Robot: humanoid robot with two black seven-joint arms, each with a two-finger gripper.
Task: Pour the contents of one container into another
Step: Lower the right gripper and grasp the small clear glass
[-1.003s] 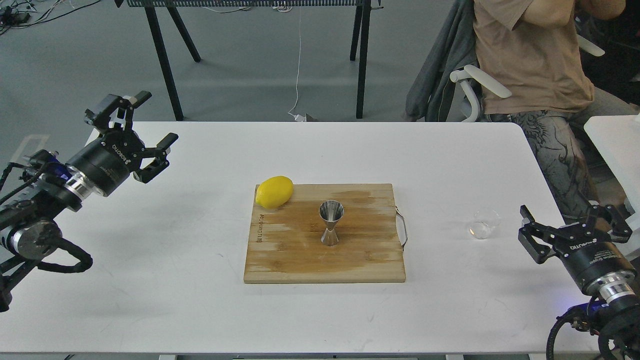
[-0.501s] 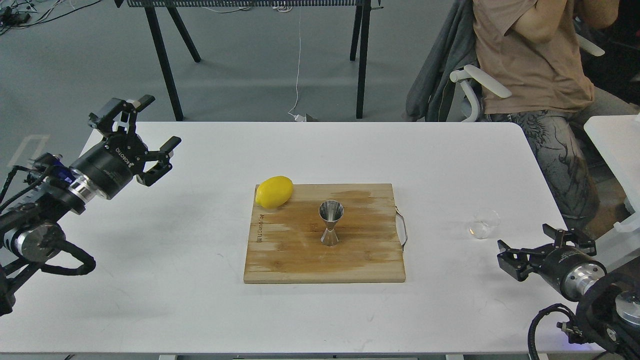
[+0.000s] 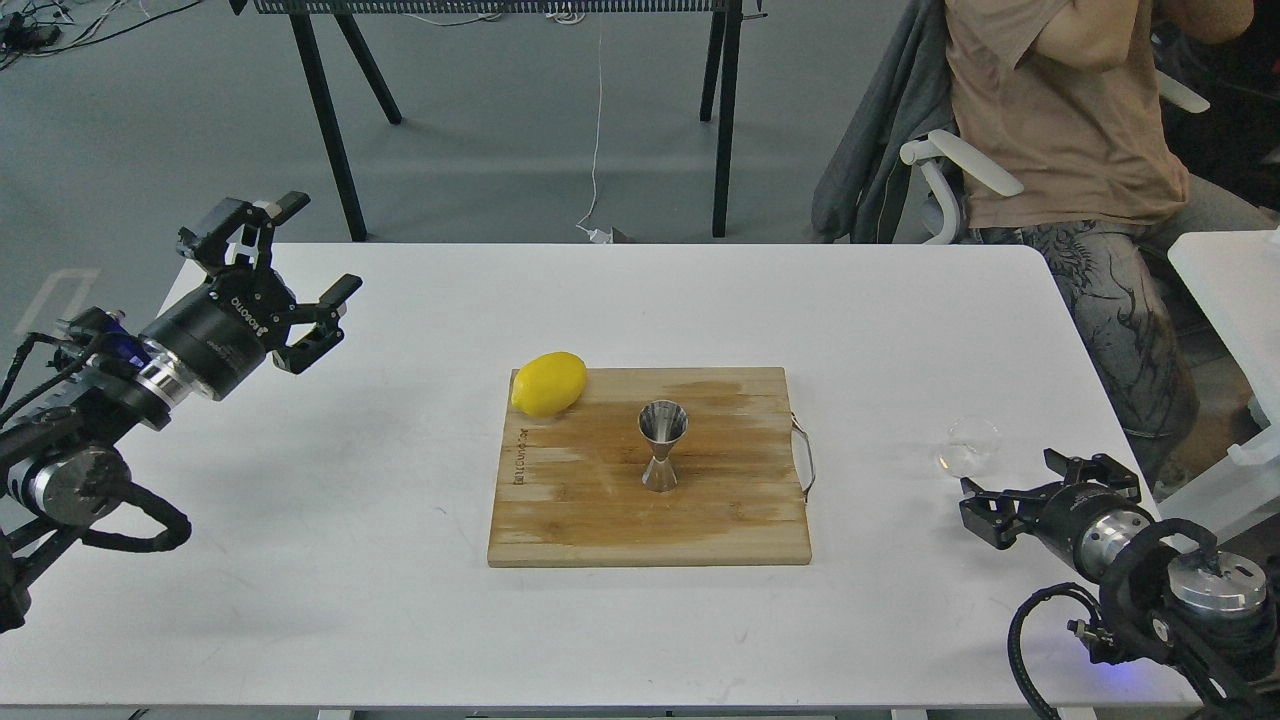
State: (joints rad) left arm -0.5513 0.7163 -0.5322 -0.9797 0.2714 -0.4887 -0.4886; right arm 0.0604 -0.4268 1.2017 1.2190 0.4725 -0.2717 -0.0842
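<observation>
The small clear glass cup (image 3: pixel 969 446) stands upright on the white table near its right edge. The steel hourglass jigger (image 3: pixel 661 445) stands upright in the middle of the wooden cutting board (image 3: pixel 600 520). My right gripper (image 3: pixel 1015 488) hovers low just below and slightly right of the cup, fingers spread open, not touching it. My left gripper (image 3: pixel 290 270) is raised over the table's far left, open and empty, well away from both containers.
A yellow lemon (image 3: pixel 548 383) lies on the board's back left corner. The board has a metal handle (image 3: pixel 805 458) on its right side. A seated person (image 3: pixel 1070 130) is behind the table's right corner. A second white table (image 3: pixel 1230 290) stands at right.
My right arm has swung down and leftward, turning the gripper toward the cup's near side. The left gripper barely moved. Cup, jigger and lemon have not moved.
</observation>
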